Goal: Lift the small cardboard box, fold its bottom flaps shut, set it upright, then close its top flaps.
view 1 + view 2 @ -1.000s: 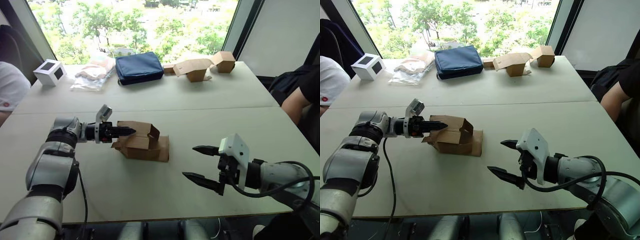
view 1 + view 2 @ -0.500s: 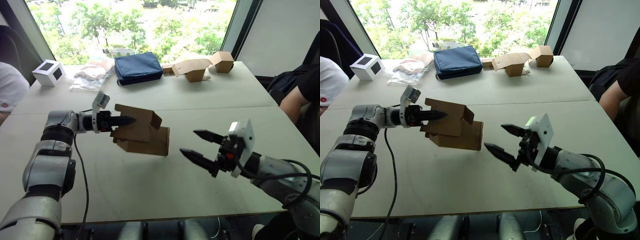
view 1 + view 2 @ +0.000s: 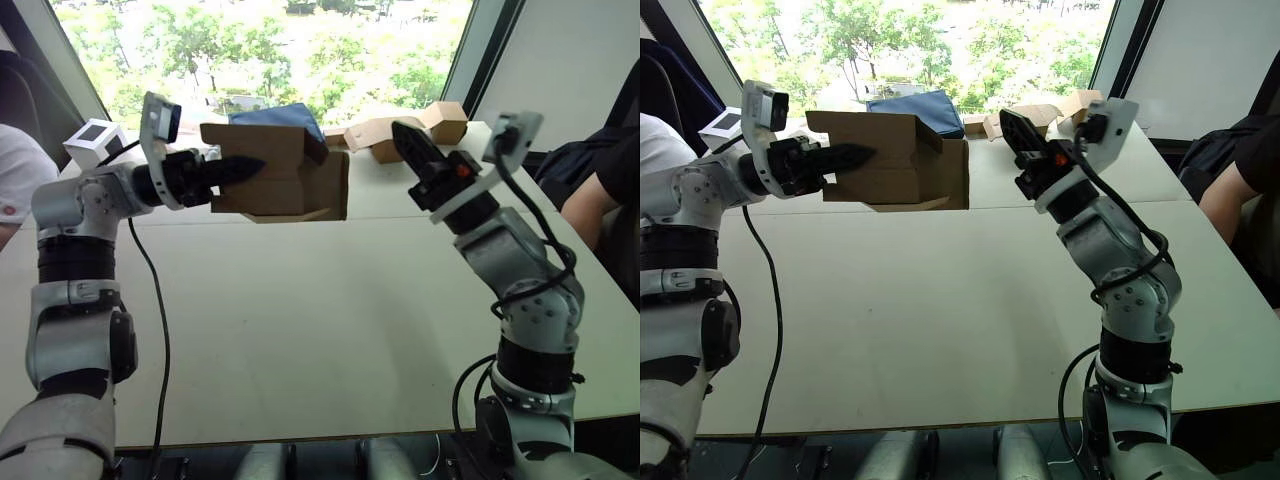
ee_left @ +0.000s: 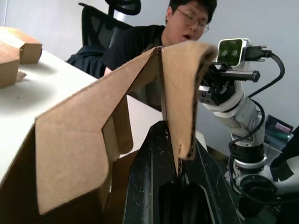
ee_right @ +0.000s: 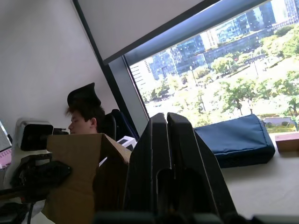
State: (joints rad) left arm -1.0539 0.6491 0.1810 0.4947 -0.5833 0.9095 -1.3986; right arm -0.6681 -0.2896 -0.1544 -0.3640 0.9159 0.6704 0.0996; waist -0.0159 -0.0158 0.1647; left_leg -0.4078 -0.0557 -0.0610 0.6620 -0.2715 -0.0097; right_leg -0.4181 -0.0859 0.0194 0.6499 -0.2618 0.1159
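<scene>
Holding the one small cardboard box point(image 3: 895, 160) above the table point(image 3: 940, 300), my left gripper point(image 3: 845, 156) pinches its wall; its long axis runs sideways. My right gripper point(image 3: 1012, 128) seems closed and empty, just beside it. Two more boxes point(image 3: 405, 130) sit behind.

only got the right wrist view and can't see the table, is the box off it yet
observer: yes, the small cardboard box hangs clear above the table.
operator: what's holding it
observer: the left tool, shut on a cardboard panel at the box's left side.
operator: is my right tool touching it
observer: no, the right tool is shut and apart from the box, off its right side.
</scene>
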